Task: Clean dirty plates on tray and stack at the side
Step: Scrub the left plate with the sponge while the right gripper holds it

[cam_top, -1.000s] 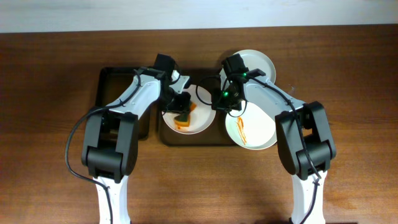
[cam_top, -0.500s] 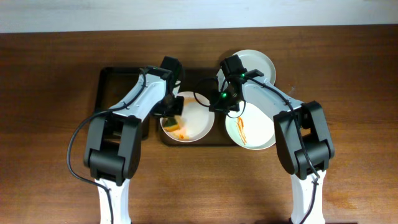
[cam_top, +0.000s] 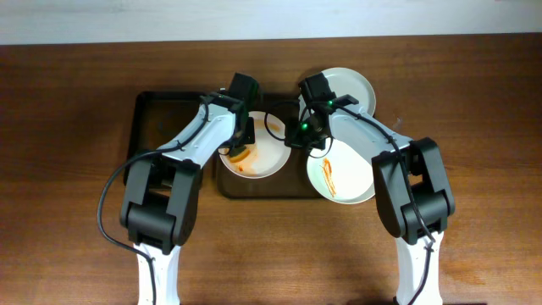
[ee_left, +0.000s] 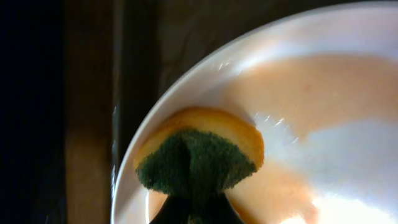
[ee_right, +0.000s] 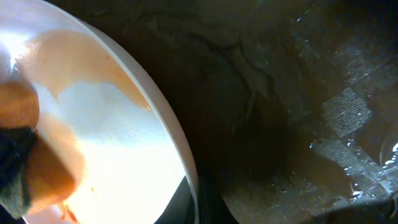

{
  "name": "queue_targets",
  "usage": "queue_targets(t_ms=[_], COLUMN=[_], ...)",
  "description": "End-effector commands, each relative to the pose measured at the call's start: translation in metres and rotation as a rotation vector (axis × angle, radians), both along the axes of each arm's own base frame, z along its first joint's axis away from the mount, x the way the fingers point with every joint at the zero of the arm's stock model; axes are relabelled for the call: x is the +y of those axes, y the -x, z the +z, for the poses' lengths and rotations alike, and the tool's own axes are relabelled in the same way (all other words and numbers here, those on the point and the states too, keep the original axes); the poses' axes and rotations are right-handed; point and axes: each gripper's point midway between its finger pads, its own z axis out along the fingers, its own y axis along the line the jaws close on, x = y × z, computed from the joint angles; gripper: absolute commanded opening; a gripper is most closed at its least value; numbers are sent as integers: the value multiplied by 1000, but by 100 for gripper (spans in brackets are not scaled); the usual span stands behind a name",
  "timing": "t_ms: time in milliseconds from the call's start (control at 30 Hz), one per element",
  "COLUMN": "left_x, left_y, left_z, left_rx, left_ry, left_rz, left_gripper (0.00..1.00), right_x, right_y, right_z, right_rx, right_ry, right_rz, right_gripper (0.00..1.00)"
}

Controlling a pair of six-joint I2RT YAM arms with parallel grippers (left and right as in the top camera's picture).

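A white plate (cam_top: 264, 152) smeared with orange sauce lies on the dark brown tray (cam_top: 279, 188). My left gripper (cam_top: 244, 137) is shut on a yellow sponge with a green scouring face (ee_left: 199, 155), and presses it on the plate's left part (ee_left: 323, 93). My right gripper (cam_top: 296, 140) is shut on this plate's right rim (ee_right: 186, 168). The sponge also shows in the right wrist view (ee_right: 18, 155). A second plate (cam_top: 347, 178) with an orange smear lies at the tray's right edge. A third plate (cam_top: 351, 85) sits at the back right, with no smear showing on it.
A narrower black tray (cam_top: 165, 127) stands left of the brown tray, under my left arm. The brown tray's floor looks wet in the right wrist view (ee_right: 292, 124). Bare wooden table (cam_top: 68, 169) lies around both trays.
My left gripper has moved the sponge from the plate's middle to its left, then toward its back left. The sauce is spread wider. The right gripper has kept its grip on the rim.
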Motion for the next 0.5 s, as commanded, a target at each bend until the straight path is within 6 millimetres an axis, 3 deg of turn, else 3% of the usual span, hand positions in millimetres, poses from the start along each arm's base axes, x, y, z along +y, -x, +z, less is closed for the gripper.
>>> queue_targets(t_ms=[0,67,167,267,333,467], left_x=[-6,-16,-28,-32,-25,-5], left_y=[22,34,32,3,-17,-39], left_z=[4,3,6,13,19,24], left_rx=[40,66,20,-113,-227,-349], left_ry=[-38,-49,-74,-68,-114,-229], left_rz=[110,102,82,96,124,177], left_gripper=[0,0,0,0,0,0], right_x=[-13,-13,-13,-12,-13,-13], right_y=[-9,-8,-8,-8,-7,-6], right_z=[-9,-10,-9,-9,-10,-10], right_rx=[-5,-3,-3,0,4,6], right_ry=[65,65,64,58,60,61], right_rz=[-68,-68,-67,-65,-65,-65], right_gripper=[4,4,4,4,4,4])
